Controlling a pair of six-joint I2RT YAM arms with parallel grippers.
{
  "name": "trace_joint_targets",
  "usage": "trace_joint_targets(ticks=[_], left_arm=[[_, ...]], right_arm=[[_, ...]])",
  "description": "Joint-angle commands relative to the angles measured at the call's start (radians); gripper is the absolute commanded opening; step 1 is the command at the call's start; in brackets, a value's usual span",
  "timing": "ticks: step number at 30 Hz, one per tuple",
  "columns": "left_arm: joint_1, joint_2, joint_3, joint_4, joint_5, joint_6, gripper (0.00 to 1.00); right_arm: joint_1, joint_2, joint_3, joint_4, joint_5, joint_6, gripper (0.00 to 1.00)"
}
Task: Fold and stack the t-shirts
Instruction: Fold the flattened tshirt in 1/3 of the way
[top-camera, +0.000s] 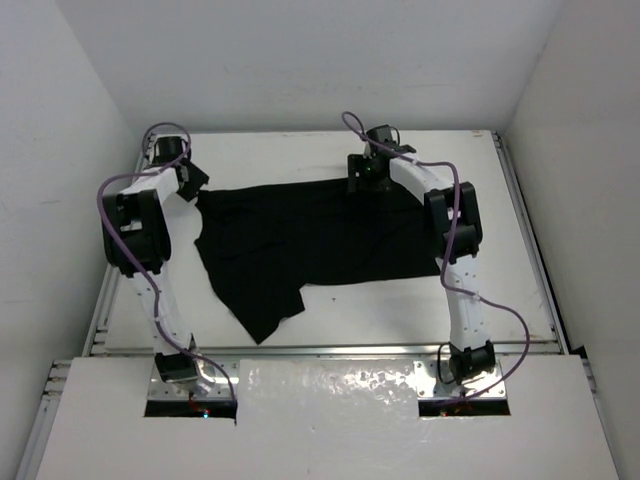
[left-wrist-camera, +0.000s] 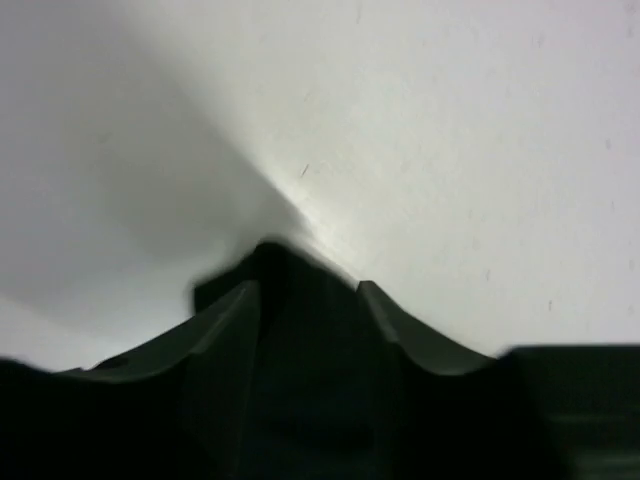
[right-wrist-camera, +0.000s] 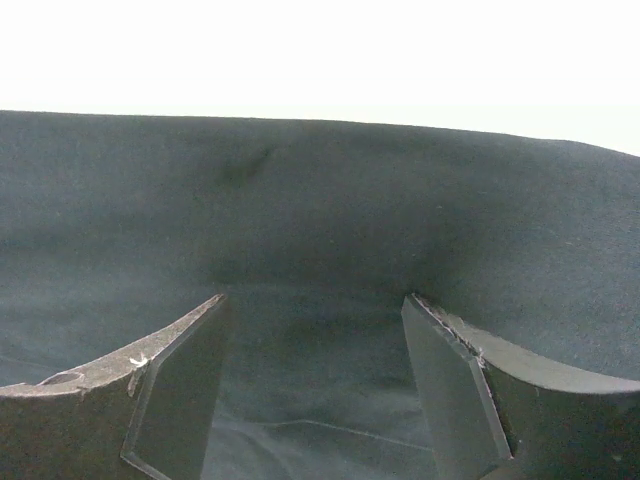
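While the left gripper (top-camera: 192, 182) stands half-open astride the far-left corner of the t-shirt (top-camera: 300, 240), the right gripper (top-camera: 368, 172) hangs wide and empty over its far edge; the black garment lies spread on the table (top-camera: 420, 310), long axis left to right, extending from both grippers toward the near edge.
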Motion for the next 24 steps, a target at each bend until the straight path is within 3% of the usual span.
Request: trace_joint_targets(ticks=[1,2,5,7,11,13,15,17,19,22,24], left_arm=[[-0.045,0.182,0.168,-0.055,0.039,0.042,0.39],[-0.057,0.219,0.256,-0.085,0.052,0.057,0.37],[-0.076,0.330,0.390,-0.120,0.098,0.066,0.19],[-0.088,0.374,0.421,-0.088,0.124,0.072,0.19],[-0.120,0.503,0.671,-0.109,0.186,0.092,0.17],[-0.128,0.581,0.805,-0.151,0.184,0.083,0.00],[-0.128,0.615,0.866,-0.195,0.157,0.065,0.00],[-0.127,0.586,0.810,-0.209,0.079,0.036,0.00],[-0.120,0.496,0.633,-0.141,0.016,0.005,0.00],[-0.107,0.413,0.488,-0.104,-0.044,-0.044,0.00],[-0.087,0.399,0.470,-0.130,-0.099,-0.072,0.00]], right_arm=[[-0.069,0.029,-0.022,-0.086,-0.001,0.064,0.74],[-0.079,0.031,-0.030,-0.089,-0.005,0.076,0.74],[-0.116,0.003,-0.097,-0.057,-0.030,0.139,0.76],[-0.132,-0.024,-0.163,-0.039,-0.050,0.165,0.76],[-0.142,-0.078,-0.287,0.009,-0.055,0.225,0.77],[-0.149,-0.103,-0.353,0.055,-0.058,0.236,0.77],[-0.164,-0.104,-0.378,0.076,-0.064,0.243,0.77],[-0.179,-0.080,-0.364,0.067,-0.082,0.242,0.77],[-0.198,-0.065,-0.338,0.078,-0.158,0.220,0.77],[-0.196,-0.051,-0.272,0.037,-0.154,0.168,0.77],[-0.199,-0.045,-0.216,-0.006,-0.136,0.142,0.78]])
